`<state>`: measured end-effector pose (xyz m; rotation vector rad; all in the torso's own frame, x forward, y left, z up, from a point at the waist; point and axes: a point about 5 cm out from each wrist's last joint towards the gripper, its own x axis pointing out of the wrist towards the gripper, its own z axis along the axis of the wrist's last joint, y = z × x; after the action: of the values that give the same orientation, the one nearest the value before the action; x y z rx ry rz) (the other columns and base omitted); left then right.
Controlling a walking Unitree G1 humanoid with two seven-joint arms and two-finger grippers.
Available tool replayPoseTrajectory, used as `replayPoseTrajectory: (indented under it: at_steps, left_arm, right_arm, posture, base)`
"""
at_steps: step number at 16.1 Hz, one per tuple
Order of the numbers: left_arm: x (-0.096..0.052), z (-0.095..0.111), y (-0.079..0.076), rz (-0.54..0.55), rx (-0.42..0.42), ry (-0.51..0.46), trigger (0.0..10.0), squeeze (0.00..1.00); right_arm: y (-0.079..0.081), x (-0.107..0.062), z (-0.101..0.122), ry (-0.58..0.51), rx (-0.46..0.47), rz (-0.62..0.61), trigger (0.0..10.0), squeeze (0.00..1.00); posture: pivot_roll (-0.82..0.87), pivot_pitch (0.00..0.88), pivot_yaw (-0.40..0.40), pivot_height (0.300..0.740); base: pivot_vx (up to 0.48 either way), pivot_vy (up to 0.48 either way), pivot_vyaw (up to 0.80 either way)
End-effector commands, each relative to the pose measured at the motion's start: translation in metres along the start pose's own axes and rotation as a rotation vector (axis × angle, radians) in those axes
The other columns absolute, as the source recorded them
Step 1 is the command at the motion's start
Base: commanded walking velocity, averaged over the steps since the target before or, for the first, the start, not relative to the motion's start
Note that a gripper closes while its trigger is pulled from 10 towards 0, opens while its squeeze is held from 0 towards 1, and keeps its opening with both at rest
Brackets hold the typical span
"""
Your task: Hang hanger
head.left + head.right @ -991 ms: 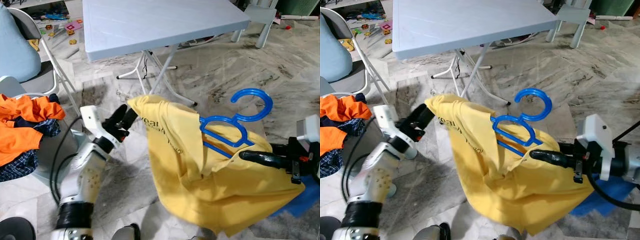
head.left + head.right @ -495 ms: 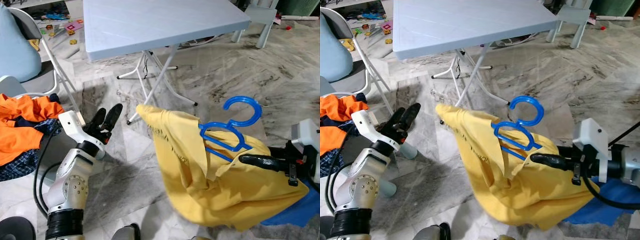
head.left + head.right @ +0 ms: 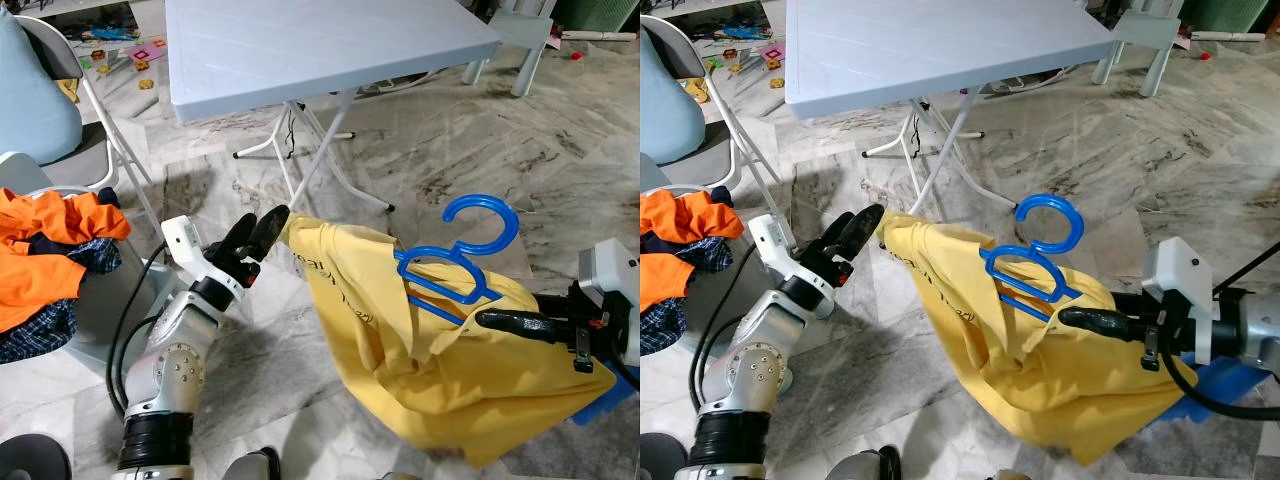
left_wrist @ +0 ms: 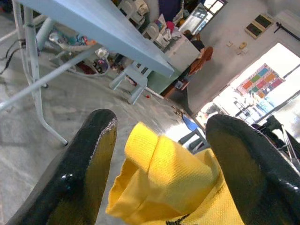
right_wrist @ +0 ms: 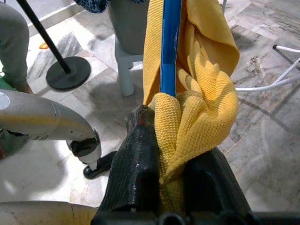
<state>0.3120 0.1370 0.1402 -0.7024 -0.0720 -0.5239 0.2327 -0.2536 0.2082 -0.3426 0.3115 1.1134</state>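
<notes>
Orange and dark clothes [image 3: 45,255] lie heaped at far left, beside a grey chair [image 3: 85,110]. Next to them the left gripper [image 3: 262,228] reaches up from the robot's left arm, its two black fingers [image 4: 89,159] spread apart with the corner of a yellow shirt [image 3: 420,350] lying between them; the fingers do not press on the cloth. Behind, a pale blue folding table [image 3: 300,45] stands on a marbled floor [image 3: 480,140], with small toys [image 3: 140,55] scattered beyond its left edge. The shirt droops in mid-air from the left gripper's tips across to the robot's right, draped over a blue hanger [image 3: 455,260] whose hook curls upward above the cloth. At right the right gripper [image 3: 495,320] is clamped on bunched yellow fabric and the hanger's blue bar, as the right wrist view makes plain, so shirt and hanger are carried together above the floor. A blue cloth [image 3: 1225,385] lies on the floor beneath that arm.
</notes>
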Motion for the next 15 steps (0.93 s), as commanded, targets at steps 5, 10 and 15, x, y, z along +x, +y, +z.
replayPoseTrajectory:
  at_steps: [5, 10, 15]
  left_arm:
    - [0.0, 0.001, 0.011, 0.042, -0.072, -0.017, 0.0, 0.0]
    - [0.0, -0.002, 0.014, 0.064, -0.114, -0.018, 0.0, 0.0]
    - [-0.001, -0.006, 0.02, 0.104, -0.157, 0.01, 0.0, 0.0]
  right_arm:
    - [0.007, 0.0, 0.01, -0.022, -0.045, 0.037, 10.0, 0.0]
    - [0.007, 0.0, 0.012, -0.02, -0.052, 0.039, 10.0, 0.0]
    - [0.006, 0.001, 0.013, -0.018, -0.059, 0.04, 10.0, 0.0]
  posture:
    - [-0.13, 0.183, 0.017, 0.74]
    - [-0.13, 0.186, 0.014, 0.74]
    - [-0.13, 0.185, 0.013, 0.74]
  base:
    - [0.0, 0.0, 0.0]
    - [0.0, 0.0, 0.0]
    - [0.0, 0.0, 0.0]
